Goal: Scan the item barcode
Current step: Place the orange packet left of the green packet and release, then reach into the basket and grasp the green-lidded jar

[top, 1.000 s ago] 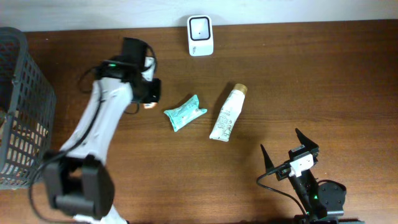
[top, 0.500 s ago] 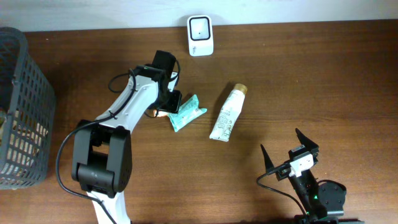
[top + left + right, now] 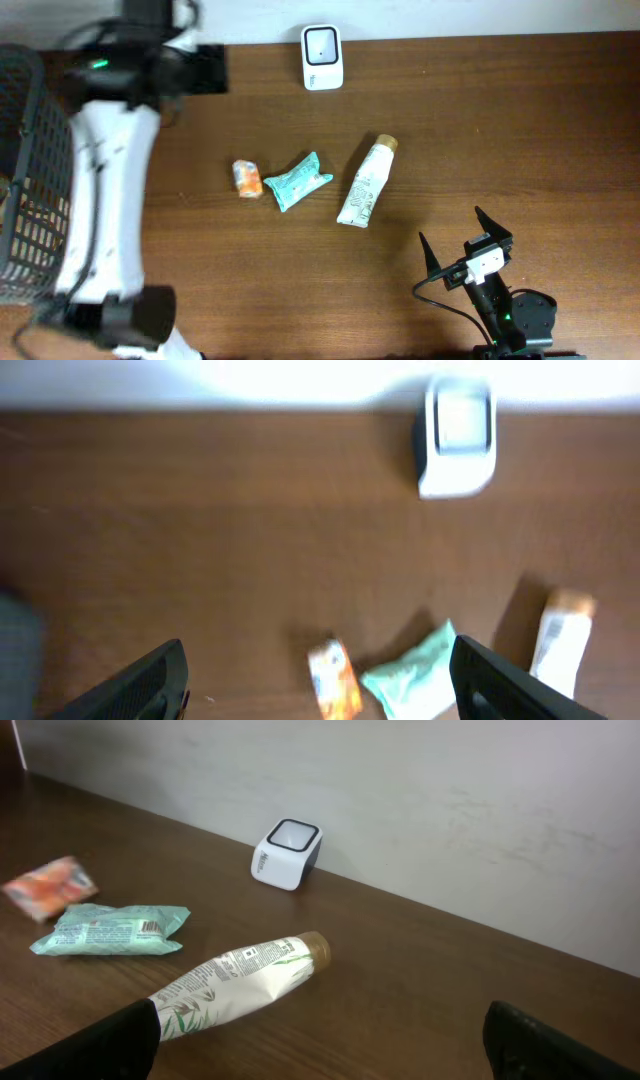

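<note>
Overhead: scanner (image 3: 322,57) at far edge of tabletop (image 3: 500,130). Orange packet (image 3: 247,179) is still settling, nearer than scanner and to its left, clear of both arms. Teal pouch (image 3: 297,181) just beside packet. Tube (image 3: 365,182) nearer than scanner, slightly right. Left end effector (image 3: 205,69) left of scanner. Right end effector (image 3: 450,226) well apart from scanner, near-right.

Left wrist: left end effector spread wide, empty.

Right wrist: right end effector spread wide, empty.

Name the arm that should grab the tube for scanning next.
Right, probably: the right hand, open, faces the tube, its nearest item; the left hand is off by the table's far edge.
</note>
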Motion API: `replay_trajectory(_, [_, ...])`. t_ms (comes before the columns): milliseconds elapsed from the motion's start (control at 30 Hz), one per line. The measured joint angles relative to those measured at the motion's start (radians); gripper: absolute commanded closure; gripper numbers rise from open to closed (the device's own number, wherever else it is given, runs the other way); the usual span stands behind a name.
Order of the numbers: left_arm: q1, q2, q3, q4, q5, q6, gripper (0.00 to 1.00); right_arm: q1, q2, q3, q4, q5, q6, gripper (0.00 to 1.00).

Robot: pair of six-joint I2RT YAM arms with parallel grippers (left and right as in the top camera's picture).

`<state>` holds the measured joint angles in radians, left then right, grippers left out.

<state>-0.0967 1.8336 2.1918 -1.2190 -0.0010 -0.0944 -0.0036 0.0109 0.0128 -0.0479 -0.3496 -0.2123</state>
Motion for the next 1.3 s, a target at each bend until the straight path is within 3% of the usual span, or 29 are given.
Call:
replay_trajectory(167, [0.117, -0.085, 0.025, 0.019, 0.001, 0.0, 0.18, 0.0, 0.0, 0.0, 0.0, 0.0, -0.001, 0.02])
replay_trajectory(200, [0.152, -0.089, 0.024, 0.039, 0.002, 0.0, 0.14, 0.0, 0.0, 0.0, 0.0, 0.0, 0.0, 0.02])
replay_trajectory(433, [0.469, -0.089, 0.023, 0.274, -0.049, -0.015, 0.04, 0.0, 0.0, 0.0, 0.0, 0.0, 0.0, 0.02])
replay_trajectory(667, [0.723, -0.002, 0.024, 0.233, -0.087, -0.026, 0.07, 0.0, 0.0, 0.0, 0.0, 0.0, 0.0, 0.02])
replay_trajectory(833, [0.819, 0.136, 0.023, 0.175, -0.09, -0.029, 0.16, 0.0, 0.0, 0.0, 0.0, 0.0, 0.0, 0.02])
replay_trajectory(1000, [0.863, 0.213, 0.02, 0.148, -0.094, -0.035, 0.03, 0.0, 0.0, 0.0, 0.0, 0.0, 0.0, 0.02])
replay_trajectory(1300, [0.877, 0.365, 0.02, 0.153, -0.097, -0.029, 0.01, 0.0, 0.0, 0.0, 0.0, 0.0, 0.001, 0.02])
